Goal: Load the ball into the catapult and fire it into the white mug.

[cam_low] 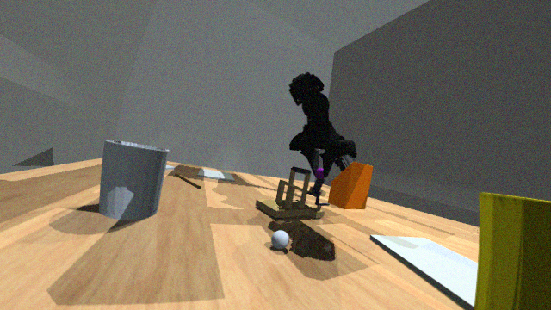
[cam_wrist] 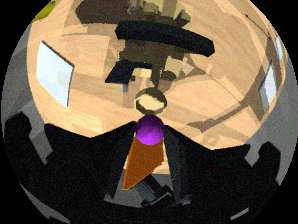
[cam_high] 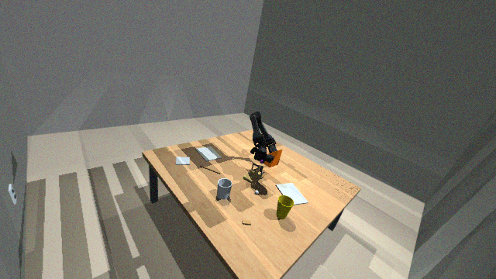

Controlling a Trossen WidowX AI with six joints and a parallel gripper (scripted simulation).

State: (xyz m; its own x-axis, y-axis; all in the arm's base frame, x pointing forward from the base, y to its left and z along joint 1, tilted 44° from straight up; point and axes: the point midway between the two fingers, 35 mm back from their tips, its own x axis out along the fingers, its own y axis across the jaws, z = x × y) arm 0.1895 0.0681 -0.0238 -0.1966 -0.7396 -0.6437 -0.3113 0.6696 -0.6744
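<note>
My gripper (cam_high: 261, 160) (cam_low: 319, 173) (cam_wrist: 150, 126) is shut on the purple ball (cam_high: 262, 161) (cam_low: 320, 174) (cam_wrist: 150, 130) and holds it above the table. The wooden catapult (cam_high: 255, 173) (cam_low: 289, 210) stands just below and in front of the gripper. In the wrist view the catapult's round cup (cam_wrist: 137, 102) shows right beside the ball; I cannot tell how high the ball is over it. The white mug (cam_high: 224, 190) (cam_low: 133, 181) looks grey and stands upright, to the left of the catapult in the top and exterior views.
A small white ball (cam_high: 256, 192) (cam_low: 280, 239) lies in front of the catapult. An orange block (cam_high: 276, 158) (cam_low: 349, 188) (cam_wrist: 144, 161) stands close behind the gripper. A yellow cup (cam_high: 284, 208) (cam_low: 508, 254) and a white pad (cam_high: 293, 193) (cam_low: 435, 260) (cam_wrist: 54, 75) are at the right.
</note>
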